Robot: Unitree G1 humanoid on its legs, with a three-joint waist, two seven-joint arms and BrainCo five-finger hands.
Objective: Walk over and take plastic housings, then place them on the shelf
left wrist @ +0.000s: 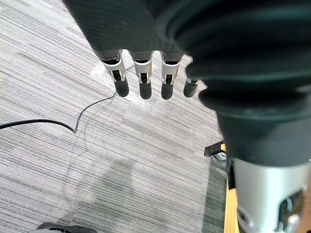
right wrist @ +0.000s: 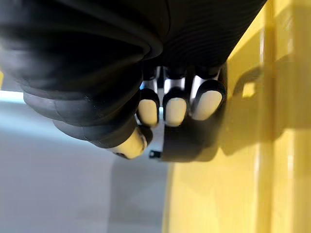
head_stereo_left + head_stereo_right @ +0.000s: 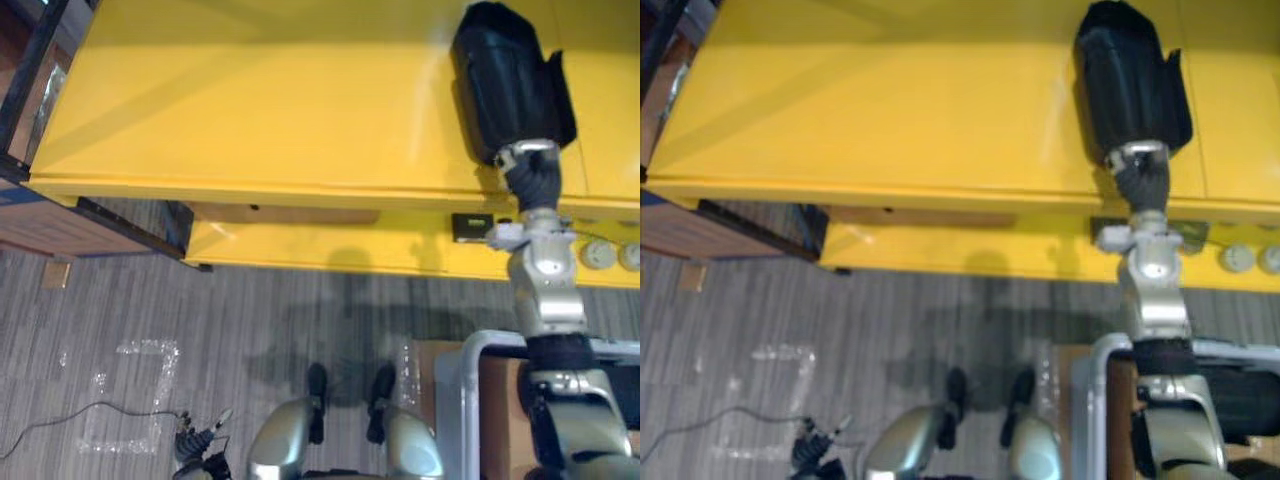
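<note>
- Two yellow levels make up the shelf: a wide top board across the far side of the scene and a lower level showing under its near edge.
- Right hand is up on the top board, far right, under its dark ribbed cover. The silver arm reaches up to it from the near right.
- In the right wrist view the fingers are curled, with the thumb tucked close below them. They are clamped on a dark plastic housing.
- The plastic housing sits against the yellow surface, right at the board's edge. Most of it shows past the hand, so I can tell its shape is long.
- Left hand hangs low at the near left, well apart from the shelf. Its fingers are straight and side by side, holding nothing, over the grey striped floor.
- A small dark box is on the lower level, just left of the right arm.
- Two round white discs lie on the lower level, right of the arm.
- A grey tube frame stands at the near right, with a brown panel inside it.
- Pale tape marks form a rough square on the floor at the near left.
</note>
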